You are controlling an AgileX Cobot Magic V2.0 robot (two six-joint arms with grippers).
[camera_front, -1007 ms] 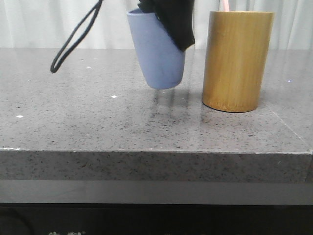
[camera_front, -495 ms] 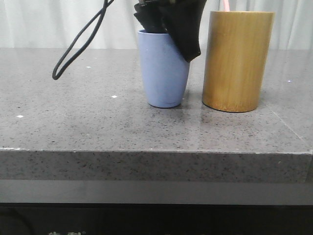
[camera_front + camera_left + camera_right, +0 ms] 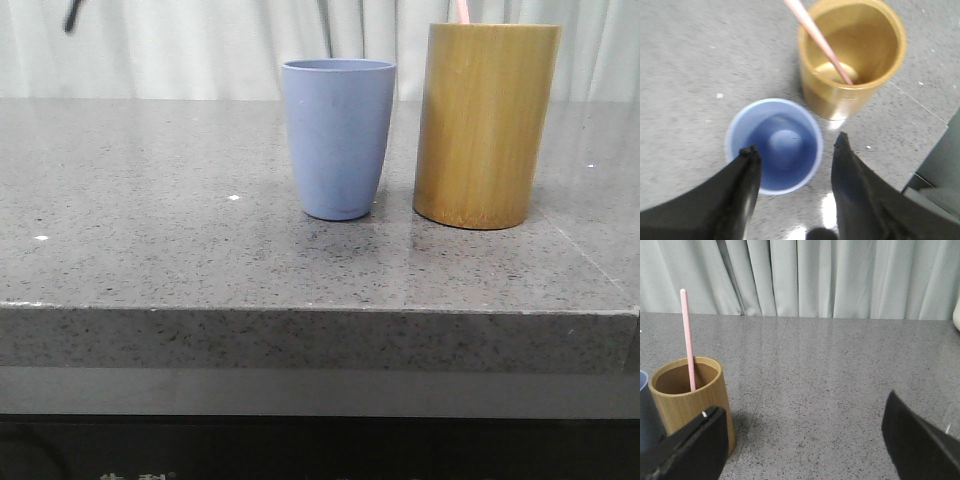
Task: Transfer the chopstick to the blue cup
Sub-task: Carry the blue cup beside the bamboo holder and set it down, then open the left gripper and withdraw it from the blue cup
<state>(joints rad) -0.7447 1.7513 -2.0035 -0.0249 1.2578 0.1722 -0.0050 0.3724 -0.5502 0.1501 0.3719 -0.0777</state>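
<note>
The blue cup stands upright on the grey table, just left of the tan bamboo cylinder. One pale pink chopstick sticks out of the cylinder's top. In the left wrist view my left gripper is open and empty, well above the blue cup, which is empty inside; the chopstick leans in the cylinder. In the right wrist view my right gripper is open and empty, low over the table to the right of the cylinder and chopstick.
The grey speckled table has its front edge near the camera. A pale curtain hangs behind the table. The table's front edge shows in the left wrist view.
My left gripper set the blue cup down upright, let it go and rose out of the front view. The cable went up with it.
</note>
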